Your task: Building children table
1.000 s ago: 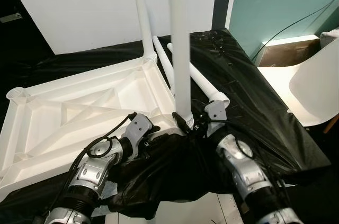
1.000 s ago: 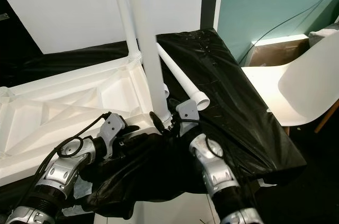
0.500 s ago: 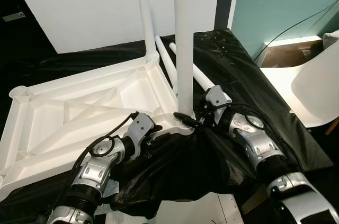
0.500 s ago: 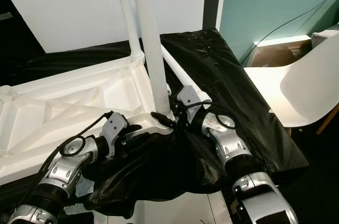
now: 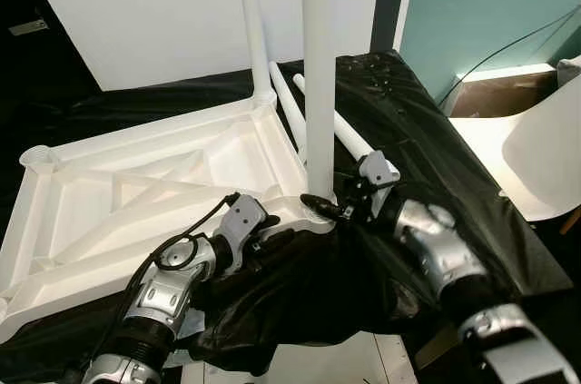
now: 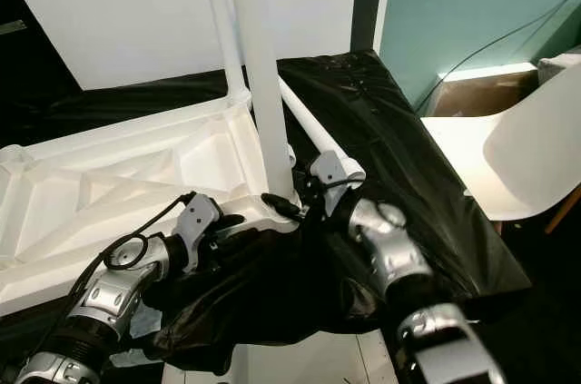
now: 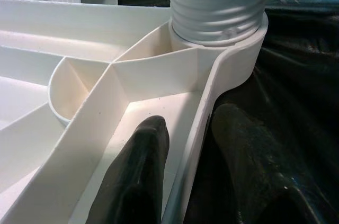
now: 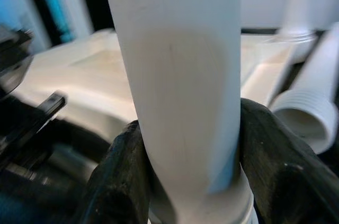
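White tabletop (image 5: pixel 136 193), upside down with ribbed underside showing, lying on a worktop (image 5: pixel 436 157) draped in black sheeting, spreading from centre out toward 9 o'clock. Upright leg (image 5: pixel 319 66) standing in the near corner socket at about 3 o'clock of the tabletop, threaded end (image 7: pixel 217 7) seated in the round socket. Second leg (image 5: pixel 253 21) upright in the far corner socket at about 12 o'clock. Two loose legs (image 5: pixel 340 134) lying side by side on the black sheeting just beside the tabletop's 3 o'clock edge, one ribbed open end (image 8: pixel 307 115) near the standing leg. Right gripper (image 8: pixel 190 171) clamped around the base of the near leg, one black finger on each side, pressed to the tube. Left gripper (image 7: pixel 185 181) straddling the tabletop's rim close to that same socket, fingers (image 7: pixel 137 176) one inside the rim and one outside on the sheeting, open around the thin wall. White chair (image 5: pixel 545 157) off at 3 o'clock, well apart from the worktop.
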Controlling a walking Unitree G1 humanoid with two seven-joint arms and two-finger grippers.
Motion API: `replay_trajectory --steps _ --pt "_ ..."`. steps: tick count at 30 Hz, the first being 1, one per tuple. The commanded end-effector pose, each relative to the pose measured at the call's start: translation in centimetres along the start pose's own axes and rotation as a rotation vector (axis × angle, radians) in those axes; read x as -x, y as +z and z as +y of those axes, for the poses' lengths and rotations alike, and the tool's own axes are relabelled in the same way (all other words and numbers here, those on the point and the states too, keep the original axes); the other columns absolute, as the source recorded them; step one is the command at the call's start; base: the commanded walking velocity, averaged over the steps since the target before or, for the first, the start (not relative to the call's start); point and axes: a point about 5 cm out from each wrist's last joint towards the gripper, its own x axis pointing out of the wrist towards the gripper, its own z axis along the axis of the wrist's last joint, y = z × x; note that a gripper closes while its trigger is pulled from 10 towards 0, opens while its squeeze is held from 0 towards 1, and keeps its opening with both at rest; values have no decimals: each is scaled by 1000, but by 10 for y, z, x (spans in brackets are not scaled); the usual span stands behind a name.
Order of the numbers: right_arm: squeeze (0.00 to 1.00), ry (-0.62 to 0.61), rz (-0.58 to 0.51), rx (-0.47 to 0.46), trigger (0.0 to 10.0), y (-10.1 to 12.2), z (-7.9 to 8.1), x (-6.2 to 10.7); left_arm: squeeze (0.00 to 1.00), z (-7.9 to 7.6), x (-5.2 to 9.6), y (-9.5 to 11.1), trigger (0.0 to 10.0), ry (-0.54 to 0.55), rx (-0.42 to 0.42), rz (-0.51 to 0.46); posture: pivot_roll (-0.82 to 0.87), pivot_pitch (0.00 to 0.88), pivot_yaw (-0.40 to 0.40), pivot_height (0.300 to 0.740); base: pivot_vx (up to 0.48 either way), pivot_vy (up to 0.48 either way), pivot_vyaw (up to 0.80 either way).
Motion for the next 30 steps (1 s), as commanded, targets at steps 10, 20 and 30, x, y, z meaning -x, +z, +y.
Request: replay_trajectory --steps 10,20,30 --pt "0 -513 29 -100 0 -26 19 15 0 -10 0 -19 10000 -37 45 72 -30 0 62 740 0 0 0" --pt "0 -455 37 -85 10000 -24 25 8 0 -11 2 -21 10000 -31 52 76 -24 0 58 740 0 0 0" --pt "0 -160 -31 -30 10000 0 2 4 0 -12 0 -20 10000 -32 53 71 -34 0 55 740 0 0 0"
